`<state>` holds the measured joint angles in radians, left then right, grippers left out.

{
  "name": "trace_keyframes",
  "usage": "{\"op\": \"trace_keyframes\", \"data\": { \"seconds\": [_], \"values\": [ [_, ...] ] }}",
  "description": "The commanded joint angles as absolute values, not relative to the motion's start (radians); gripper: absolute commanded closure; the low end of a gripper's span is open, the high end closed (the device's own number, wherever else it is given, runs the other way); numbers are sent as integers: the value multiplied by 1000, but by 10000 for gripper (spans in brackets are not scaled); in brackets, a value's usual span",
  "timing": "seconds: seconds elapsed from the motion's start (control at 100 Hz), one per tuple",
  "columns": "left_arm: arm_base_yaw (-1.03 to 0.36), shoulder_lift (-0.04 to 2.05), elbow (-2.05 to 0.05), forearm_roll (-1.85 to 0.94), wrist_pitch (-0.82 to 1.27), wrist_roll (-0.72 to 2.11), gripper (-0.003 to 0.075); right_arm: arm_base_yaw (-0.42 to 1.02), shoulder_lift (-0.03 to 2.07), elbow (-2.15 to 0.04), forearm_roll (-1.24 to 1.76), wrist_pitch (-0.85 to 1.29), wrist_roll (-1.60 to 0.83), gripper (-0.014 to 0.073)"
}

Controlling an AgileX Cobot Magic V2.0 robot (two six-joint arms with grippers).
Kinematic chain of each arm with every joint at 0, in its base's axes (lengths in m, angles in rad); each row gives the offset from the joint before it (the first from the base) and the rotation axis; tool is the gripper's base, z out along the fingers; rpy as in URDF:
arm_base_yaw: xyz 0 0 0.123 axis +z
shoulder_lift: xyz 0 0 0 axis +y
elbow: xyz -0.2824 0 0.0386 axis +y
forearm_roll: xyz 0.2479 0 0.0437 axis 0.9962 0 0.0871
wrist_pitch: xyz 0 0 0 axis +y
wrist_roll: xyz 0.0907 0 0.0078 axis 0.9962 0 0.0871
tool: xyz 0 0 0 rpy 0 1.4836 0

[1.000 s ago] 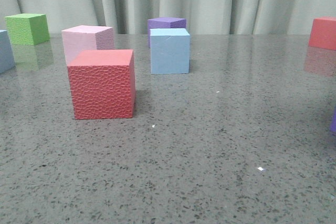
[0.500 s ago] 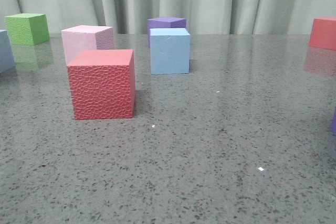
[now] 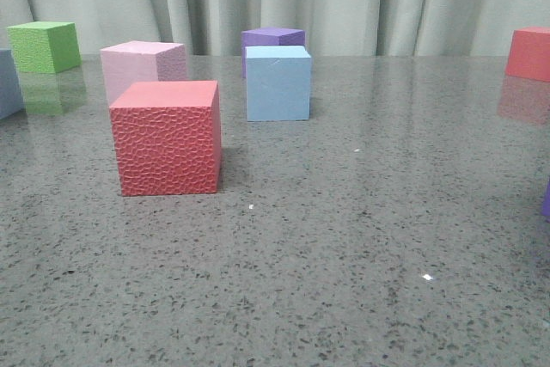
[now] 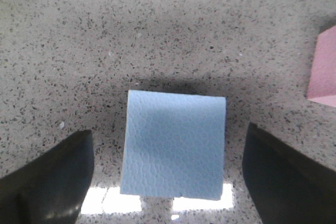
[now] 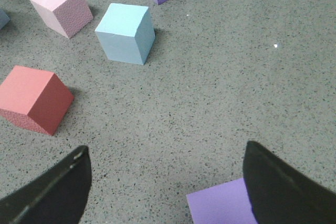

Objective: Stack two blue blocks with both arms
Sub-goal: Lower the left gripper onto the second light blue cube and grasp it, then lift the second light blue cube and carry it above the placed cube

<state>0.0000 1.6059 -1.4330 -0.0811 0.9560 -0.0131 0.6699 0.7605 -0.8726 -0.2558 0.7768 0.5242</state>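
Note:
One blue block [image 3: 278, 83] stands on the table at the middle back, in front of a purple cube [image 3: 273, 37]. It also shows in the right wrist view [image 5: 126, 32]. A second blue block [image 4: 173, 145] lies between the black fingers of my left gripper [image 4: 168, 182], which is open, with a gap on each side. A blue block cut off by the left edge shows in the front view [image 3: 7, 83]. My right gripper [image 5: 168, 187] is open and empty above the table, with a purple cube [image 5: 223, 203] by one finger. Neither gripper shows in the front view.
A textured red cube [image 3: 168, 137] stands front left with a pale pink cube [image 3: 142, 66] behind it. A green cube [image 3: 43, 46] is at the far left back and a red cube [image 3: 528, 53] at the far right back. A pink cube [image 4: 323, 74] lies near the left gripper.

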Motion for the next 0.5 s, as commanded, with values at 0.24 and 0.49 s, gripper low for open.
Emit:
{"op": "trace_keyframes", "data": {
  "seconds": [0.24,0.49],
  "values": [
    [1,1625,-1470,-83,946,-14,176,672,756,-897,-288,706,524,2],
    [1,1638,-1470,-83,959,10,176,672,756,-897,-289,706,524,2]
  ]
}}
